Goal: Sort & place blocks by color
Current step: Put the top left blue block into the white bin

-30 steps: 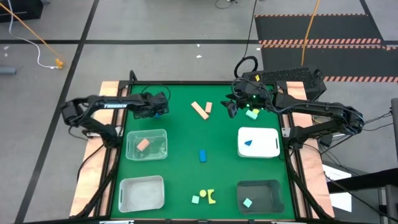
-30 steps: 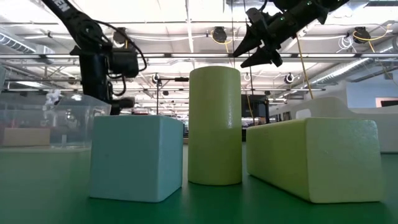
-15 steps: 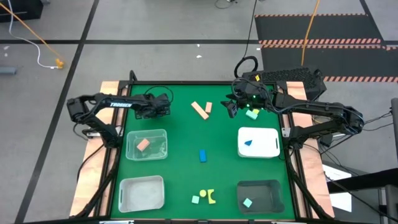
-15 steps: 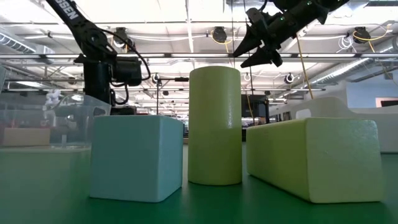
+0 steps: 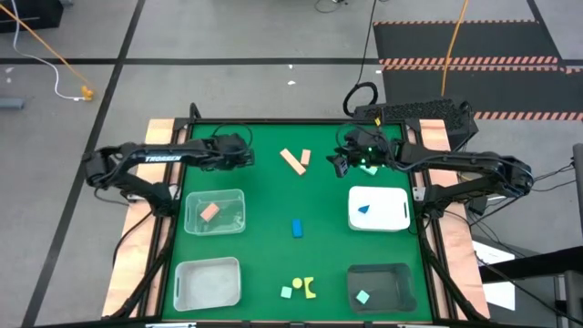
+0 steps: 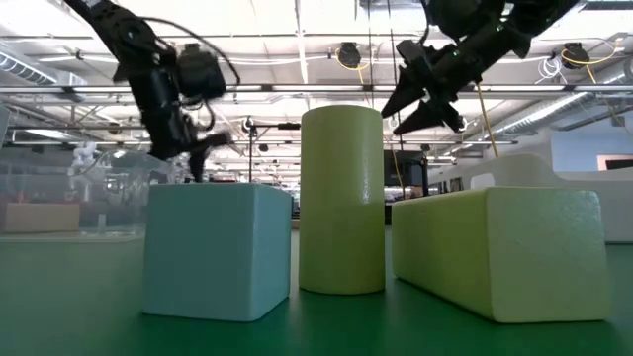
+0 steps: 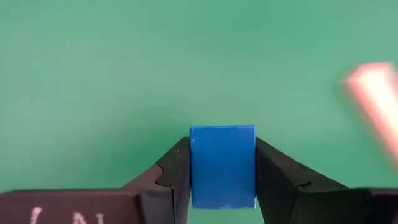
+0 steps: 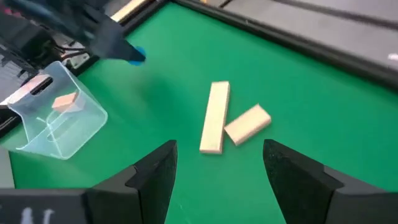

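Observation:
My left gripper (image 5: 246, 154) hovers over the table's far left part, shut on a small blue block (image 7: 222, 163); the right wrist view shows that block (image 8: 135, 56) too. My right gripper (image 5: 339, 165) is open and hangs in the air just right of two tan blocks (image 5: 294, 161) that lie flat on the green table; they show between its fingers (image 8: 216, 124). Another blue block (image 5: 296, 228) lies mid-table. A teal cube (image 6: 218, 249), a yellow-green cylinder (image 6: 341, 198) and a yellow-green block (image 6: 504, 247) stand near the near edge. My left gripper pinches the blue block between its two fingers, one finger (image 7: 180, 163) on each of two opposite side faces (image 7: 198, 163). The fingers come from the table's left. The block is lifted clear of the table.
A clear tray (image 5: 215, 194) holds a tan block (image 5: 209, 211). A white tray (image 5: 390, 217) holds a blue wedge (image 5: 363, 209). A dark tray (image 5: 393, 275) holds a teal block (image 5: 363, 297). Another pale tray (image 5: 208, 282) sits near left. Open green table lies between the trays.
My left gripper, now shut on the blue block, has moved toward the table's right and risen, tipping as it went. My right gripper has come down a little and stayed open.

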